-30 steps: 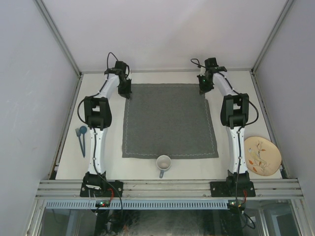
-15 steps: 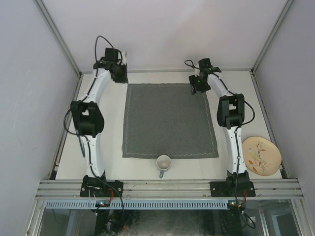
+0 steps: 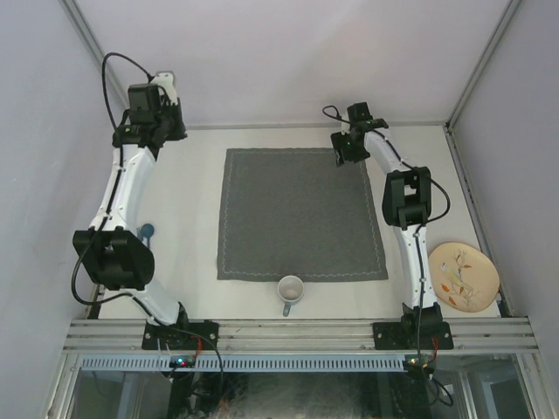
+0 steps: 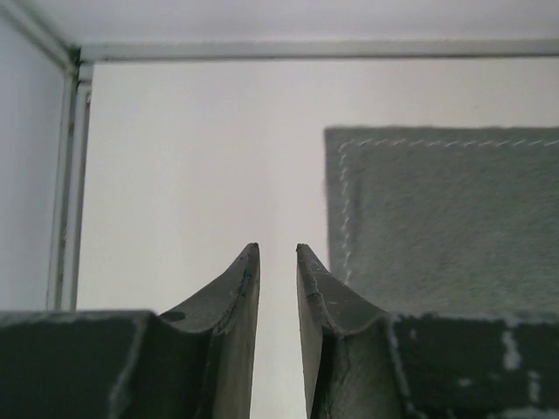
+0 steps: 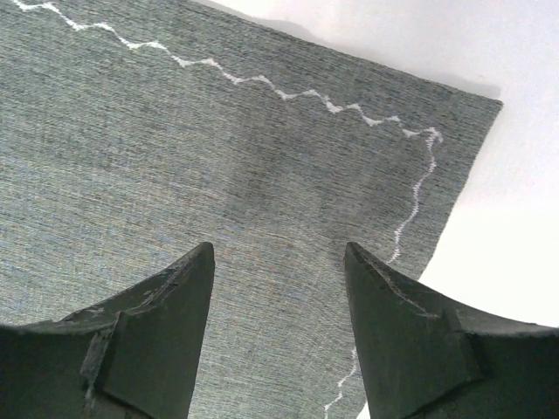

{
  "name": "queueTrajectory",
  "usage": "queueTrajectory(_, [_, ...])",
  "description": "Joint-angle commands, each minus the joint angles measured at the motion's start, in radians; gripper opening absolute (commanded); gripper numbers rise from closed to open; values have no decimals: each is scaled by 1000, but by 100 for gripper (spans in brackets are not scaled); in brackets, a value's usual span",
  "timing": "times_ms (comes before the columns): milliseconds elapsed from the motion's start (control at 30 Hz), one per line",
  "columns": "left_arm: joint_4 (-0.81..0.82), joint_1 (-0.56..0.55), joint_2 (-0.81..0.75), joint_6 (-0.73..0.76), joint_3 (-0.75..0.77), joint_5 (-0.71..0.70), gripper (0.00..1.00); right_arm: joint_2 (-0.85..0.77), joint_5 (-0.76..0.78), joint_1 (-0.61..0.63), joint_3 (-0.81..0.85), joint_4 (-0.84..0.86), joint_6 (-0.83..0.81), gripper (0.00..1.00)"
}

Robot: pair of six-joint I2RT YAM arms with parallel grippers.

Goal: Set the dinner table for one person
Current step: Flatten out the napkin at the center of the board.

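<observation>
Right wrist view has the right gripper with its jaws spread wide and nothing between them, hanging just above the far right corner of the dark grey cloth, whose white zigzag stitching runs flat to the hem. A second ago that gripper was closed down at this corner; it has since let go. The left gripper has lifted off the opposite far corner and swung outward. Its fingers are now parted by only a slim, empty gap, over bare surface with the cloth's corner off to its right. From above, the cloth lies square and smooth in the middle of the dinner table, so laying it out looks finished, and the place setting itself has probably yet to begin. The mug stands just beside the cloth's near edge with its handle toward the arm bases. The patterned plate sits at the near right corner, close to the side rail. A blue utensil lies left of the cloth, partly hidden by the left arm's elbow. The cloth's far edge is near the back rail, leaving little room there. Bare strips run down both sides, wider on the left, and the whole cloth is open for setting things down.
</observation>
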Motion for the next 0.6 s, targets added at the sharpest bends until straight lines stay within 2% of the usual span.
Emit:
queueTrajectory(0, [37, 51, -81, 44, -84, -27, 30, -10, 32, -10, 48, 8, -9, 61])
queueTrajectory(167, [-49, 52, 4, 26, -78, 97, 37, -31, 43, -10, 59, -24, -21, 61])
queueTrajectory(233, [-65, 28, 68, 0, -69, 134, 41, -95, 26, -15, -4, -11, -21, 61])
queueTrajectory(333, [-31, -49, 136, 20, -77, 76, 49, -261, -31, -27, -168, 102, -36, 63])
queueTrajectory(400, [13, -101, 165, 26, -85, 51, 51, -360, -44, -26, -244, 154, -59, 69])
queueTrajectory(467, [23, -139, 211, 19, -65, 46, 52, -407, -28, -24, -251, 148, -78, 72])
queueTrajectory(567, [-33, -180, 291, -10, 14, 39, 52, -407, 6, -30, -188, 46, -74, 72])
